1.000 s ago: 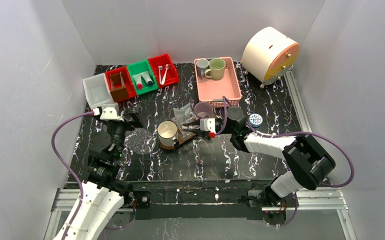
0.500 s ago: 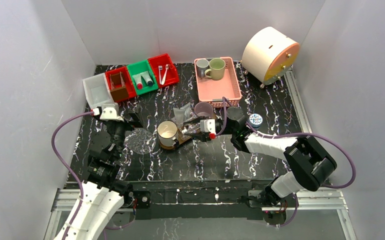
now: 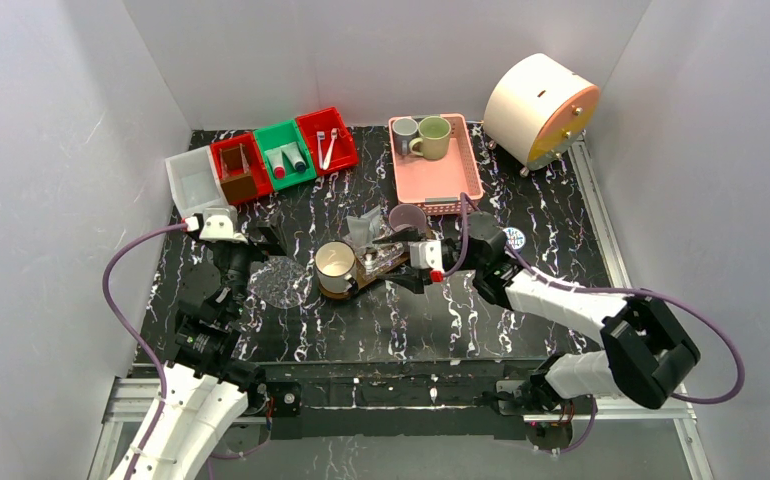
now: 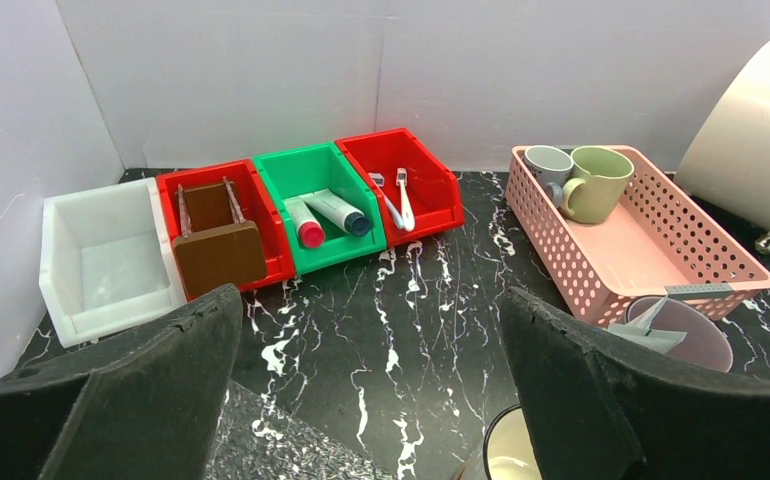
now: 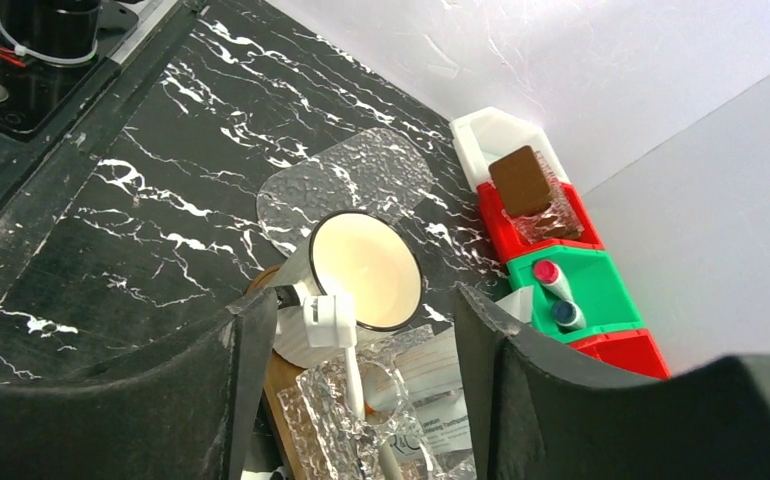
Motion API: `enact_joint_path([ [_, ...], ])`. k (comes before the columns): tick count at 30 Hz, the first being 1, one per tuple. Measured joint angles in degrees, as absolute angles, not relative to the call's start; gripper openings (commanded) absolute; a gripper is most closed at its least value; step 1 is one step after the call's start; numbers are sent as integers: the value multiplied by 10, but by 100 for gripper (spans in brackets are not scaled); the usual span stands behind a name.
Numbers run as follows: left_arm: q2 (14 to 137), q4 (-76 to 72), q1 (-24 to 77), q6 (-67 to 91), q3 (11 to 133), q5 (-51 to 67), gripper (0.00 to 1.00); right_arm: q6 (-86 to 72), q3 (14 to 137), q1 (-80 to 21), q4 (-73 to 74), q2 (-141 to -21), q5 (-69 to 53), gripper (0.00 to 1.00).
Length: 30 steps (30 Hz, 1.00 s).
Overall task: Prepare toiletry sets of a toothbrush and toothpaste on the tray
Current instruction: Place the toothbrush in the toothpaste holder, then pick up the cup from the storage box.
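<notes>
The dark-brown tray (image 3: 373, 274) lies mid-table; its wood shows in the right wrist view (image 5: 279, 398). On it stands a cream mug with a black rim (image 3: 335, 264) (image 5: 363, 270). Beside the mug lies a clear textured holder with a white toothbrush (image 5: 353, 375) and a white tube (image 5: 451, 400). My right gripper (image 3: 399, 265) (image 5: 361, 305) is open just right of the tray, its fingers either side of the holder without gripping it. My left gripper (image 3: 269, 240) (image 4: 371, 300) hangs wide open left of the mug, holding nothing.
At the back left stand a white bin (image 4: 101, 260), a red bin with a brown block (image 4: 216, 250), a green bin with tubes (image 4: 326, 210) and a red bin with toothbrushes (image 4: 401, 195). The pink basket (image 3: 441, 185) holds two mugs. A lilac mug (image 3: 408, 216) and a flat clear bag (image 3: 281, 282) lie nearby.
My right gripper has opened and drawn back to the right, leaving the toothbrush and tube in the holder on the tray. The left arm has not moved.
</notes>
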<state>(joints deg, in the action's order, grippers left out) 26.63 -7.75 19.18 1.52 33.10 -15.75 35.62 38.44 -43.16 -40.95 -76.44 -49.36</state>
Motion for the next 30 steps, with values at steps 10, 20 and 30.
enact_joint_path([
  [10,265,-77,192,16,331,-165,98,322,424,-432,-294,-677,-391,98],
  [20,265,-70,192,22,331,-182,98,193,488,-427,-247,-658,-153,99],
  [30,265,-56,192,35,331,-187,98,49,658,-322,-153,-783,-12,99],
])
